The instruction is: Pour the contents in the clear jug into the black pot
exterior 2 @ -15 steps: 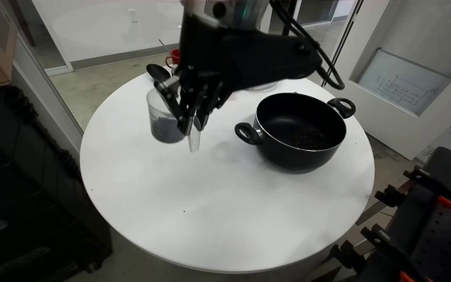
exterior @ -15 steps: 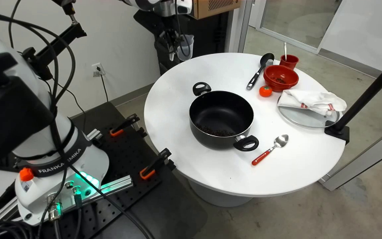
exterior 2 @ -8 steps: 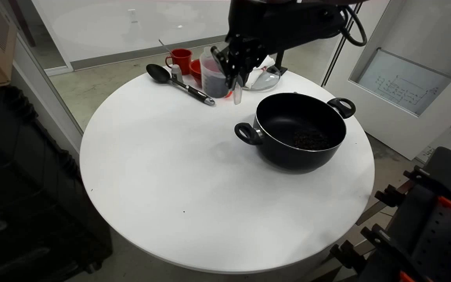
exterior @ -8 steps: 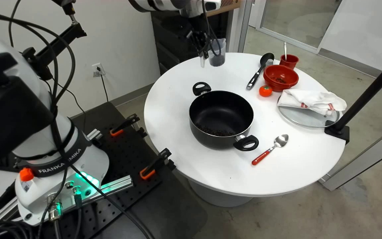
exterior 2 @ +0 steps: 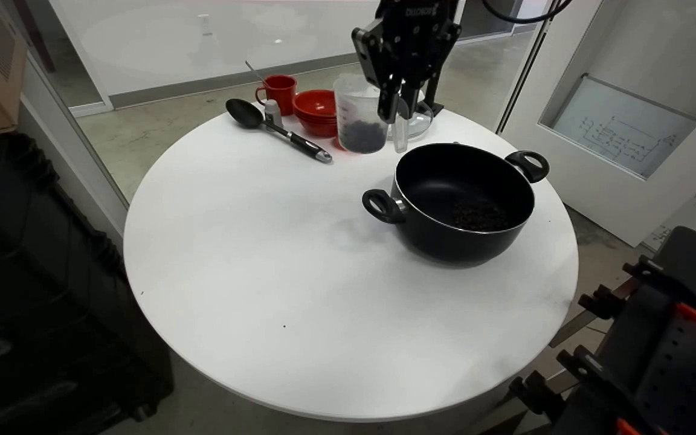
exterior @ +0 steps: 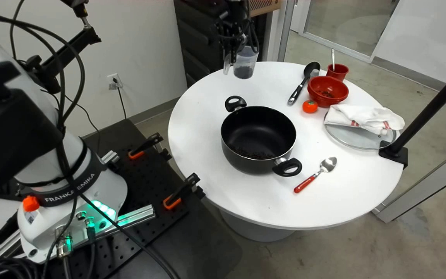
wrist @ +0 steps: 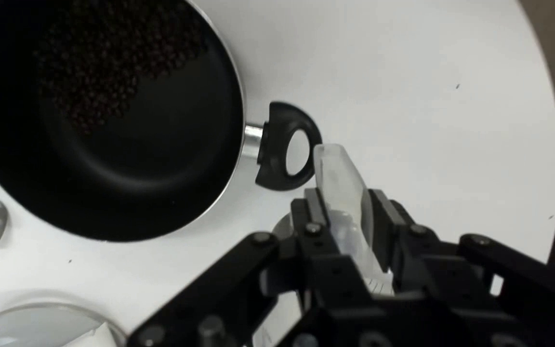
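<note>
Clear jug [exterior 2: 353,110], dark contents [exterior 2: 362,136] inside, hangs roughly upright near the black pot [exterior 2: 451,243], jaws gripping the jug's handle [wrist: 341,185]; it should come well over the pot (towards the middle, ideally) before a slow tilt.

Wide round black metal pot [exterior 2: 449,246] has silver rim [exterior 2: 475,231]; small grains [wrist: 99,86] dark red. Small clear colourless plastic jug [exterior 2: 350,110], contents [exterior 2: 363,138] dark grey. Jointed gripper [wrist: 346,205] black. Folded white cloth [exterior: 364,116] has red stripes. Slim silver metal spoon [exterior: 326,165], red handle [exterior: 306,183]. Round orange-red tomato [exterior: 309,107], green top [exterior: 311,102].
</note>
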Robot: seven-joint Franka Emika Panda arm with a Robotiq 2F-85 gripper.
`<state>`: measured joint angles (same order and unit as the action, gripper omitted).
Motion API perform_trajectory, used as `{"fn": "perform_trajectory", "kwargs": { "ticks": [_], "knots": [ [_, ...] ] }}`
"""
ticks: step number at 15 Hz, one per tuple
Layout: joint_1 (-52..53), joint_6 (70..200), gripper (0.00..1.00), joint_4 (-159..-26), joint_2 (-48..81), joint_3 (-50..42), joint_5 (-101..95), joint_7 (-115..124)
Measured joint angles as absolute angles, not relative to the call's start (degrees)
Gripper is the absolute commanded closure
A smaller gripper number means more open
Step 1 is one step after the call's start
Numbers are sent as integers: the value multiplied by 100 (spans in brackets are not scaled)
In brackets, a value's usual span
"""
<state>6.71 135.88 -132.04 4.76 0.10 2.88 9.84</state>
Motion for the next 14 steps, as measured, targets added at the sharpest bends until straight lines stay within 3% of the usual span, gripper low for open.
{"fn": "perform_trajectory", "kwargs": {
  "ticks": [4,14],
  "knots": [
    [196,12181,94,-13338,-18,-122,578,88],
    [-1006,11532,94,-13622,84,-1062,597,-429]
  ]
}}
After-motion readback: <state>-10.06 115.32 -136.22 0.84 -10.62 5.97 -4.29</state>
